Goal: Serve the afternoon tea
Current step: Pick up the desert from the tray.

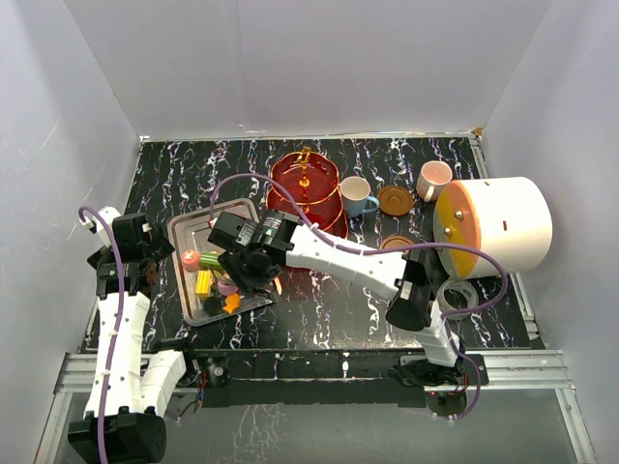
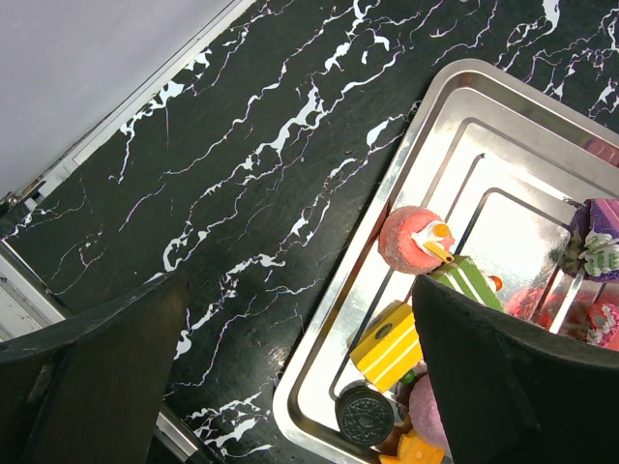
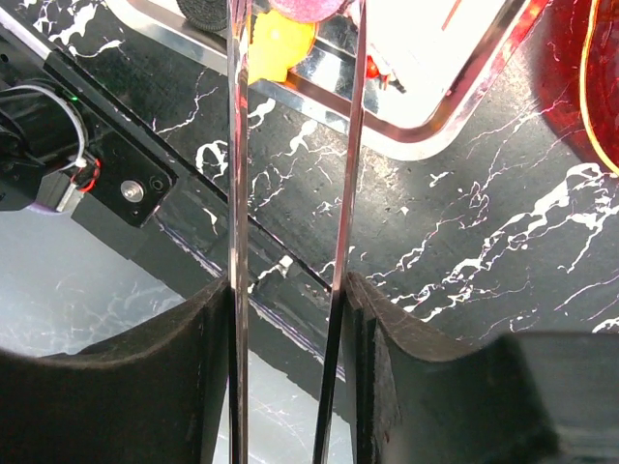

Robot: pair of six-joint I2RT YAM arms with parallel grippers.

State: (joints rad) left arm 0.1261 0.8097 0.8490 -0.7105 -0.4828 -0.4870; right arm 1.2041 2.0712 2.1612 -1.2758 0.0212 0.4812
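Observation:
The red three-tier stand (image 1: pixel 305 188) with its gold rod stands at the back centre. A blue cup (image 1: pixel 356 196) and a pink cup (image 1: pixel 433 180) sit to its right, by two brown saucers (image 1: pixel 395 200) (image 1: pixel 397 244). Sweets lie in the silver tray (image 1: pixel 189 232): a pink round one (image 2: pixel 411 239), a yellow block (image 2: pixel 387 346), a dark cookie (image 2: pixel 366 414). My right gripper (image 3: pixel 290 300) is part closed on metal tongs (image 3: pixel 238 193), whose blades reach either side of a pink sweet (image 3: pixel 305 8) at the tray's near end. My left gripper (image 2: pixel 300 387) hangs open over the table, left of the tray.
A big white cylinder with an orange face (image 1: pixel 498 224) lies at the right. A white ring (image 1: pixel 456 293) sits beside the right arm's base. The tray's corner (image 3: pixel 426 135) lies close to the stand's base (image 3: pixel 580 58). White walls close in the table.

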